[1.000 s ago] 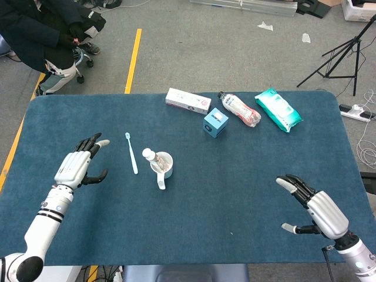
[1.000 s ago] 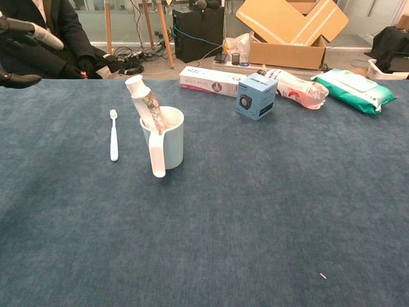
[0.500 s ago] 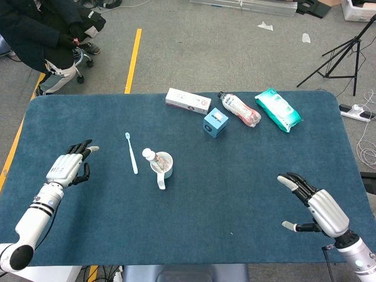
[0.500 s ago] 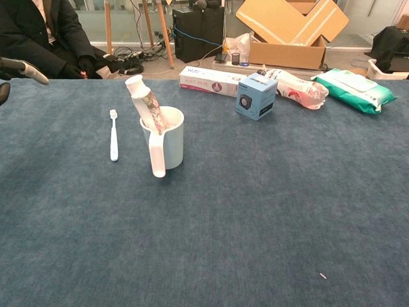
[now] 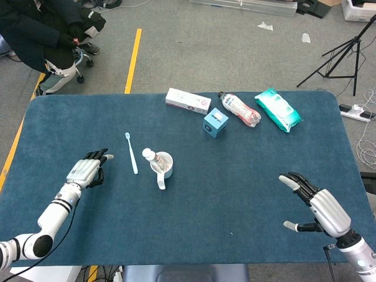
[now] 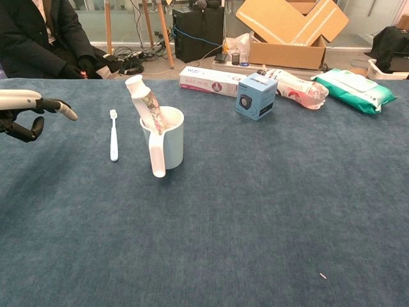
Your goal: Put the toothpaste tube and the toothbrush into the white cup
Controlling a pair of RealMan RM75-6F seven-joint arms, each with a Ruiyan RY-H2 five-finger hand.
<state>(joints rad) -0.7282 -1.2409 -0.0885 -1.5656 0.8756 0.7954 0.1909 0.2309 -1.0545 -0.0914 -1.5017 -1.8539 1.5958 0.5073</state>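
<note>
- The white cup [image 5: 163, 163] [image 6: 167, 138] stood upright on the blue worktop [image 5: 235, 176] [image 6: 255, 211], left of centre, its handle turned toward the robot
- The toothpaste tube [image 5: 150, 156] [image 6: 145, 102] was already in the cup, leaning to the left with its white cap sticking up above the rim
- The toothbrush [image 5: 131, 152] [image 6: 114, 134] lay flat on the worktop just to the left of the cup, apart from it, bristle end pointing away from the robot
- The left hand [image 5: 87, 172] [image 6: 22, 112] hovered low over the worktop to the left of the toothbrush, near it but not touching; its fingers [image 5: 104, 156] [image 6: 64, 110] were extended toward the brush, slightly apart, and held nothing
- The right hand [image 5: 317, 204] was over the near right part of the worktop, well apart from the cup; its fingers [image 5: 290, 181] were spread and empty. It showed only in the head view
- Along the far edge lay a long white box [image 5: 188, 100] [image 6: 211, 81], a small blue box [image 5: 215, 122] [image 6: 256, 95], a plastic bottle with a pink label [image 5: 239, 108] [image 6: 297, 86] lying on its side, and a teal pack of wipes [image 5: 278, 110] [image 6: 353, 90]
- The blue box stood between the white box and the bottle, a little nearer the robot
- A person in dark clothes [image 5: 41, 29] [image 6: 35, 35] sat beyond the far left corner of the worktop
</note>
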